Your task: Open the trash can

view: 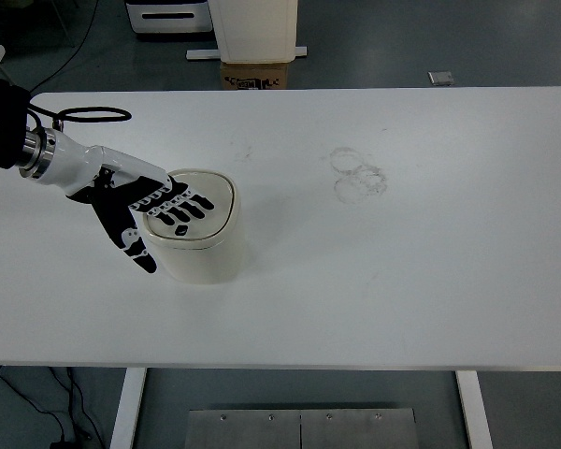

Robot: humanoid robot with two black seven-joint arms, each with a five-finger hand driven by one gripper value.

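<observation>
Your left robot hand (154, 210) reaches in from the left, palm down, fingers (189, 208) spread flat on the trash can (201, 241) lid, gripping nothing; thumb hangs beside its wall. The can stands left of centre on the table (402, 281).

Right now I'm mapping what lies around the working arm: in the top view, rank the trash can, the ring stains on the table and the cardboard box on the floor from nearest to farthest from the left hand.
1. Trash can: under the left hand, whose fingers lie over its lid.
2. Cardboard box: on the floor beyond the table's far edge.
3. Ring stains: on the table, to the right.
</observation>
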